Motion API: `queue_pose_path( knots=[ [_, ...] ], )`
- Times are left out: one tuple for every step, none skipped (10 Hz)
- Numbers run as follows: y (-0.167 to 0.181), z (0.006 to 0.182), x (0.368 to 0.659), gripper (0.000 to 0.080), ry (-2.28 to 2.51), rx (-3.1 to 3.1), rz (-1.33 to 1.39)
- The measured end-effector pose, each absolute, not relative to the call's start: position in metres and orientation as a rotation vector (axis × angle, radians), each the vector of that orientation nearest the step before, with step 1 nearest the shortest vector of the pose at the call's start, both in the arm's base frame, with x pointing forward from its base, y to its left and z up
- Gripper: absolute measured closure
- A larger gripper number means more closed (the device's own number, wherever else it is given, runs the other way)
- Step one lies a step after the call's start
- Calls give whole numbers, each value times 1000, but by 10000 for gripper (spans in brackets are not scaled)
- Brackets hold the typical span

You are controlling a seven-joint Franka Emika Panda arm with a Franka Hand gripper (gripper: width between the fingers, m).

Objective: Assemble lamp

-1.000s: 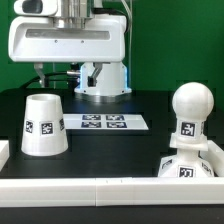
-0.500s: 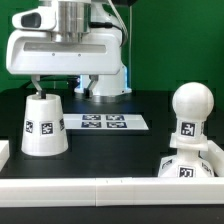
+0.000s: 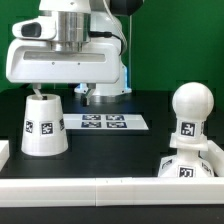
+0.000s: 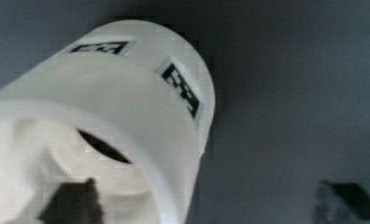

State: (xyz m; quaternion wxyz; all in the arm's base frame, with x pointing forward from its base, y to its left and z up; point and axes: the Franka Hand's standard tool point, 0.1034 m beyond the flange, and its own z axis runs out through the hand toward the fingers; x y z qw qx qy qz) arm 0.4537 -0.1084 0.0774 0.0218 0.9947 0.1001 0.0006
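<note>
Over by the worktop's (image 3: 120, 150) front-left area on the exterior view's left, the shade (image 3: 43, 125) stands with its narrow end up, and the gripper (image 3: 37, 92) sits right above its top. One finger (image 4: 72, 197) looks like it's dipped just inside the open top and the other finger (image 4: 356, 200) is well outside the wall, so the jaws stand wide, nothing held yet. Seems like it's setting up to pinch the shade's wall.

To do this bit well, I'd say get the inner finger deep enough past the rim so the pinch lands on solid wall and not just the lip. The cone is slick plastic and tapered, so a shallow grab could squirt it out or tip it. Close slow, keep the wrist square to the wall, then lift straight up before travelling.

On the exterior view's right, near the front-right corner, the bulb (image 3: 191, 105) is already sitting on the base (image 3: 186, 165), so I reckon the shade going over the bulb is what's left. It'll need enough height to clear that round top.

Other stuff: the marker board (image 3: 104, 122) lies flat mid-worktop between the two, low enough not to matter. A white rail (image 3: 90, 188) runs along the front edge. Nothing really blocks the path across, just the bulb's height to mind.
</note>
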Motion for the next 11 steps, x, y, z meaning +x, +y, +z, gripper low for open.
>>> queue_pose_path(
  knots=[
    [-108, 77, 454, 345, 311, 3082, 1],
    [-108, 77, 454, 540, 311, 3082, 1],
    [-108, 77, 453, 540, 311, 3082, 1],
    [-108, 78, 454, 712, 312, 3082, 3],
    [-108, 78, 454, 756, 312, 3082, 3],
    [-108, 78, 454, 756, 312, 3082, 3],
    [-108, 78, 454, 756, 312, 3082, 3],
    [-108, 78, 454, 756, 312, 3082, 3],
    [-108, 78, 454, 756, 312, 3082, 3],
    [-105, 78, 455, 756, 286, 3088, 0],
    [-88, 81, 460, 756, 206, 3124, -25]
  ],
)
